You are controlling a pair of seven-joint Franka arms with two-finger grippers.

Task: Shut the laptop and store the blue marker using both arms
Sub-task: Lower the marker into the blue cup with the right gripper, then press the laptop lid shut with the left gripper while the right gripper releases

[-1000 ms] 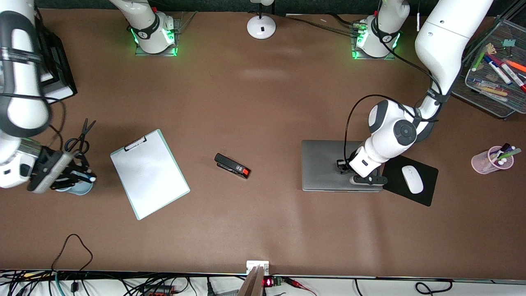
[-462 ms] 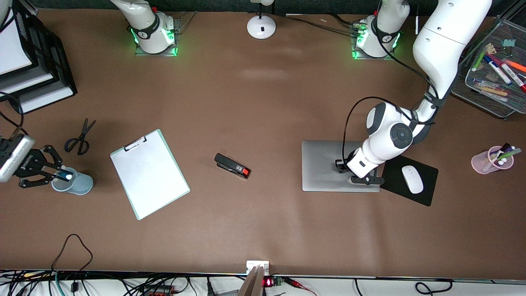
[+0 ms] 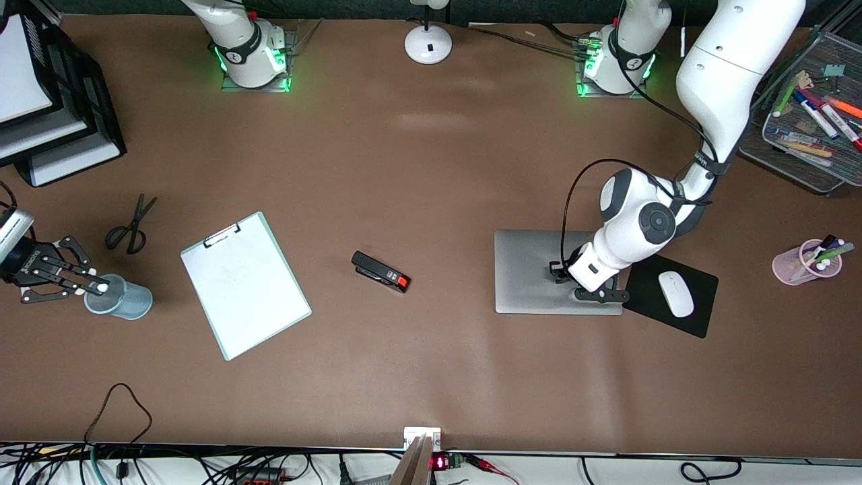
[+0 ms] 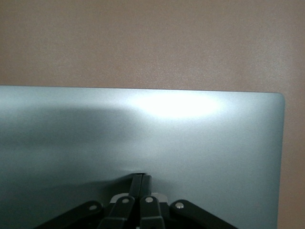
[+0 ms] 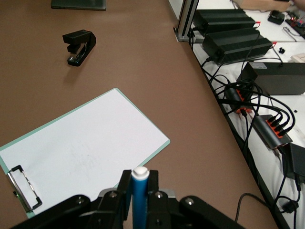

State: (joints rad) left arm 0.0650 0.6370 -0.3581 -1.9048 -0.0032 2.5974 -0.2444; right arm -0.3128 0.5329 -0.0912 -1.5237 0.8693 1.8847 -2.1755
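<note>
1. Front view: the laptop [image 3: 539, 269] lies shut and flat on the table toward the left arm's end, its silver lid facing up, just beside a black mouse pad [image 3: 700, 296] that carries a white mouse [image 3: 675, 294].
2. Front view: the left gripper [image 3: 601, 294] rests on the lid near its middle.
3. Front view: the right gripper [image 3: 94, 287] sits at the right arm's end of the table, over the rim of a light-blue cup [image 3: 121, 301], with the white end of the blue marker [image 3: 102, 287] showing between its fingers.
4. Front view: black scissors [image 3: 129, 225] lie farther from the camera than the cup, and a white clipboard [image 3: 244, 284] and a black stapler [image 3: 380, 271] lie between cup and laptop.
5. Left wrist view: the left gripper [image 4: 141, 177] has its fingers pressed together, tips touching the lid of the laptop [image 4: 143, 138].
6. Right wrist view: the right gripper [image 5: 140, 183] pinches the blue marker [image 5: 139, 195], white end outward; the clipboard [image 5: 81, 148] and stapler [image 5: 79, 46] lie on the table ahead.
</note>
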